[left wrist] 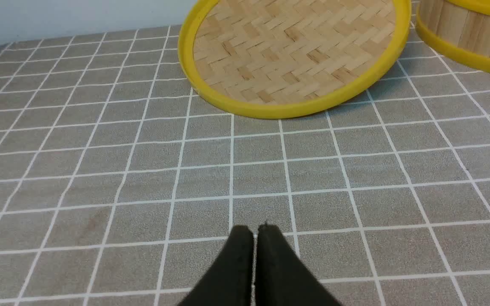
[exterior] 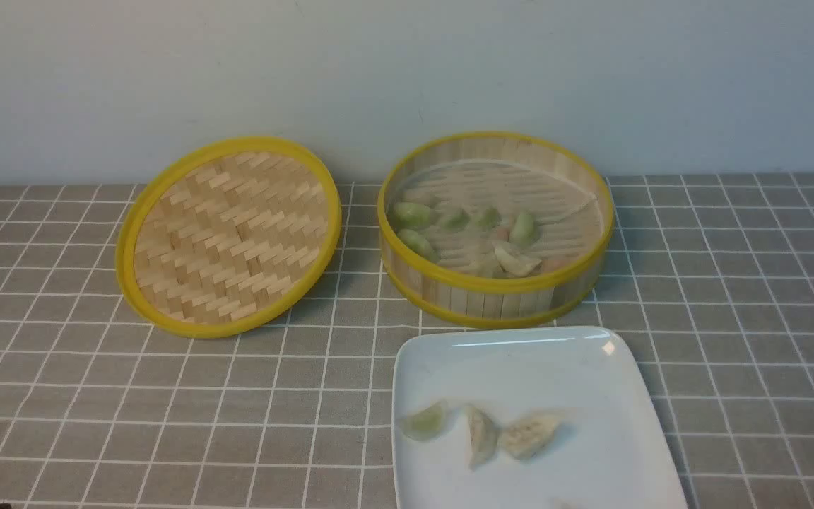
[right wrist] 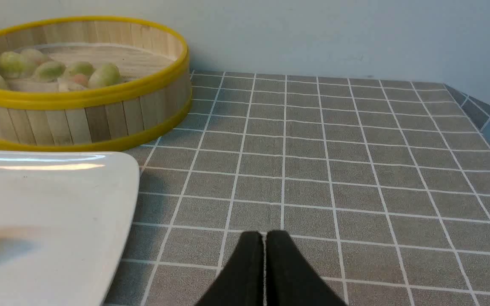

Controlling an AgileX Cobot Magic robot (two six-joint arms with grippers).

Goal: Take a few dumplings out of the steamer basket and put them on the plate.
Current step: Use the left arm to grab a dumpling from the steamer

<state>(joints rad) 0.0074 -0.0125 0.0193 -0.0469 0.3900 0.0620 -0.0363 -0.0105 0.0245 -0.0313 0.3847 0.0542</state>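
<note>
1. Left tool (left wrist: pixel 255 229): clenched, nothing between its fingertips; over the grid-patterned surface (left wrist: pixel 202 182).
2. Right tool (right wrist: pixel 264 234): likewise clenched and without a load.
3. Steamer basket (exterior: pixel 496 284): upright on the surface; green, cream-white and pinkish dumplings (exterior: pixel 414 214) lie inside, mostly in the half nearer the plate (exterior: pixel 576 382).
4. Plate: white, squarish, on the robot's side of the basket; carries one pale green dumpling (exterior: pixel 425 422) and two cream-white dumplings (exterior: pixel 481 436). Another pale piece (exterior: pixel 562 503) shows at the front view's lower border, mostly cut off.
5. Woven bamboo lid (exterior: pixel 230 237): yellow-rimmed, left of the basket, apart from it.
</note>
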